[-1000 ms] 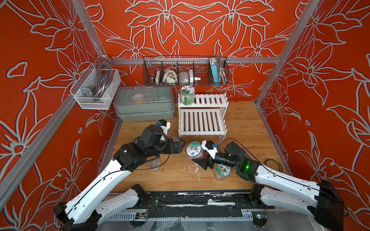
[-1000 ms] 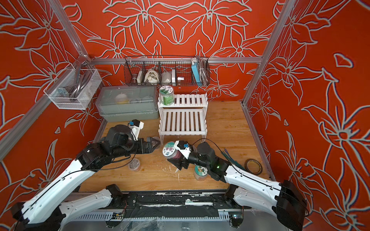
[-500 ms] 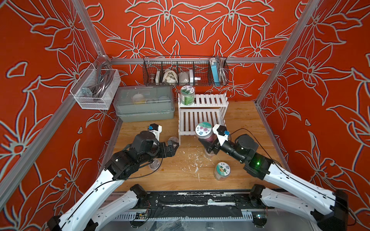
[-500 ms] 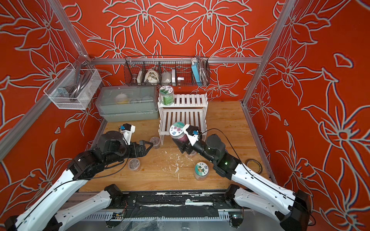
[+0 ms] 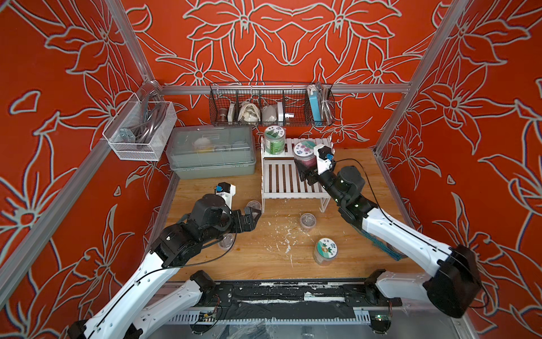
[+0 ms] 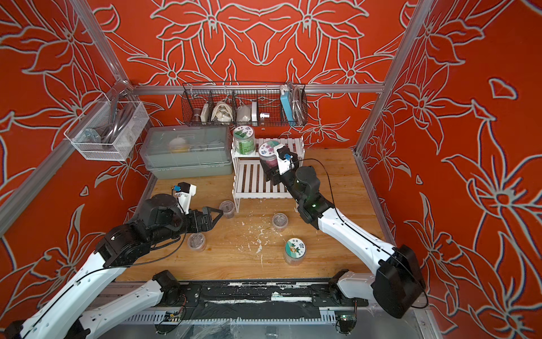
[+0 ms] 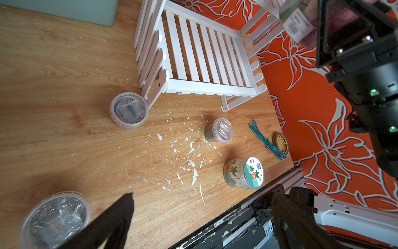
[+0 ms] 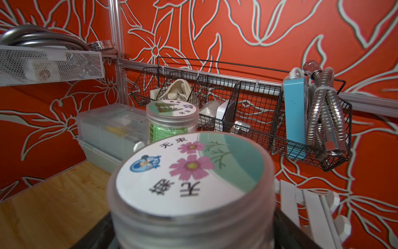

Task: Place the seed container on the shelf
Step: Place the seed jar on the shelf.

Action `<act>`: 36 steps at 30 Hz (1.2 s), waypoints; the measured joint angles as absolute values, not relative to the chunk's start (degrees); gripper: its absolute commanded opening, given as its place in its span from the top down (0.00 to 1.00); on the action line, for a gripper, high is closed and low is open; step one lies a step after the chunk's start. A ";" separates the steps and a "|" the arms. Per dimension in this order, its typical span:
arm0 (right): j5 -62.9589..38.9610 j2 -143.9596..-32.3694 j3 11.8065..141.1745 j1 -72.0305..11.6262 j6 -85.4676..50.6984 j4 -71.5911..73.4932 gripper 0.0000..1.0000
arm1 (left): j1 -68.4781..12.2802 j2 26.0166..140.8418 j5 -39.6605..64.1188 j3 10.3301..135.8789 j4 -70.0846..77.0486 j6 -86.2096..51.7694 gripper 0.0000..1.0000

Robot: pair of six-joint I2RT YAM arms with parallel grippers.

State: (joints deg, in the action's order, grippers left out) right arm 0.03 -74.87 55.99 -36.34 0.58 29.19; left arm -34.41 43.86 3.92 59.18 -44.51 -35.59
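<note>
The seed container is a clear jar with pink contents and a pink-flower lid. My right gripper is shut on its body and holds it upright over the white stepped shelf, near the front of the upper tier. A green-labelled jar stands on that tier to its left. I cannot tell whether the held jar touches the boards. My left gripper hangs open and empty over the table, left of the shelf.
On the table are an orange-flower-lidded jar and three small clear tubs. A lidded plastic box sits left of the shelf. A black wire basket and a white mesh basket hang on the walls. Tape and cords lie at the right edge.
My right gripper has raised the seed container higher and carried it back over the shelf. My left arm has drawn back to the left, its gripper still open.
</note>
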 measured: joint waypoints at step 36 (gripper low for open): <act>-1.30 -96.51 69.71 -30.74 -8.95 41.25 0.33 | -34.17 43.83 2.63 59.61 -44.66 -31.53 0.01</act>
